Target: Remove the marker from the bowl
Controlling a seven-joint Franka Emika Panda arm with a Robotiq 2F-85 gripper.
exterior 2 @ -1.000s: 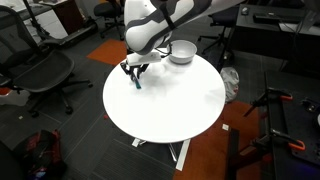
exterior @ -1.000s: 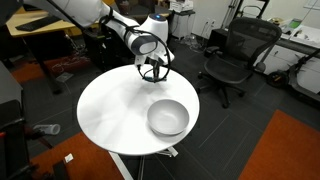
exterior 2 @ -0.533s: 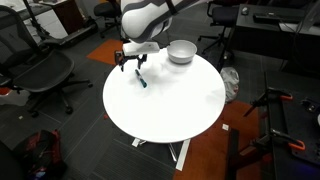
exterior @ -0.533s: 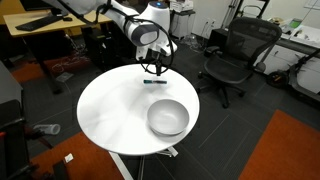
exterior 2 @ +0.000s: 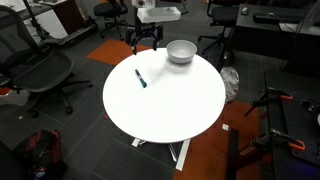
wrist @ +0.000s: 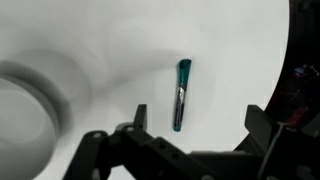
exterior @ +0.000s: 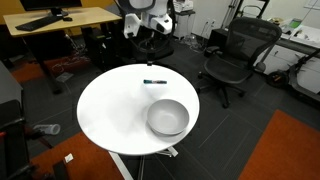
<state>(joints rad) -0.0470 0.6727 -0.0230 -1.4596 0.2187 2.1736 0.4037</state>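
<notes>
The round white bench [exterior: 108, 112] carries everything, and it shows in both exterior views [exterior 2: 172, 104] and fills my wrist view [wrist: 100, 40]. The grey bowl [exterior: 168, 117] sits upright near one edge of it [exterior 2: 181, 51]. In my wrist view it is only a blurred round shape at the left [wrist: 20, 100]. I cannot make out anything inside it.

My hand [exterior: 151, 30] hangs above the bench near its edge [exterior 2: 145, 38], clear of the surface. In the wrist view [wrist: 198, 120] my two fingers [wrist: 140, 116] stand wide apart with nothing between them.

The teal marker [exterior: 154, 82] lies flat on the bare bench, outside the bowl and well apart from it [exterior 2: 140, 78]. From my wrist it lies below my spread fingers, touching neither [wrist: 182, 95].
</notes>
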